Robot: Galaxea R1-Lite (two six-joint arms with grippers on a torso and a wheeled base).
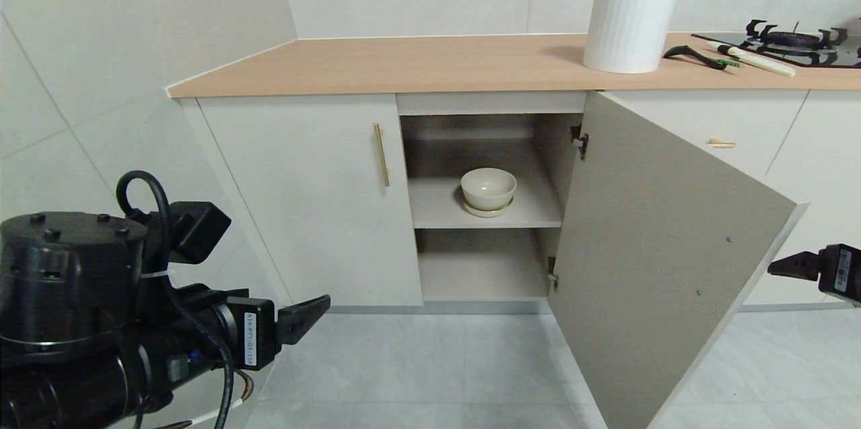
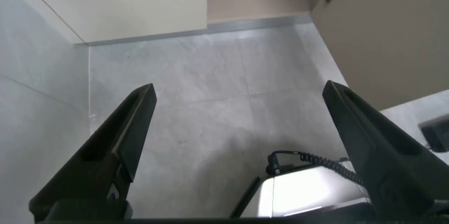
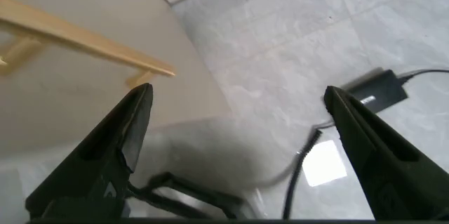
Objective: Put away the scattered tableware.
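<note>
There's the bowl [image 1: 488, 188], cream-coloured and upright, sitting on a plate [image 1: 487, 211] on the upper shelf [image 1: 538, 210] of the cabinet [image 1: 491, 103]. One bowl, one plate, and the bowl covers most of the plate, leaving just a rim peeking out. Below it lies the lower shelf [image 1: 481, 274], so that's two shelves.

The right door [image 1: 659, 247] swings wide open; the left door [image 1: 309, 200] is shut, its brass handle [image 1: 381, 154] vertical.

Up on the bench [image 1: 430, 62] stands one tall white ribbed canister [image 1: 632, 12], its inside hidden from view. Beside it lie two utensils, a dark-handled one [image 1: 693, 54] and a white-handled one [image 1: 753, 59], and the stove [image 1: 800, 39] is cut off at the edge.

Low over the floor, well apart from the bowl, the left gripper [image 2: 238, 94] hangs with fingers spread wide and nothing between them. The right gripper [image 3: 238, 97] is spread wide too, holding nothing, just beside the open door's outer handle [image 3: 84, 38]. In the head view it is half cut off.
</note>
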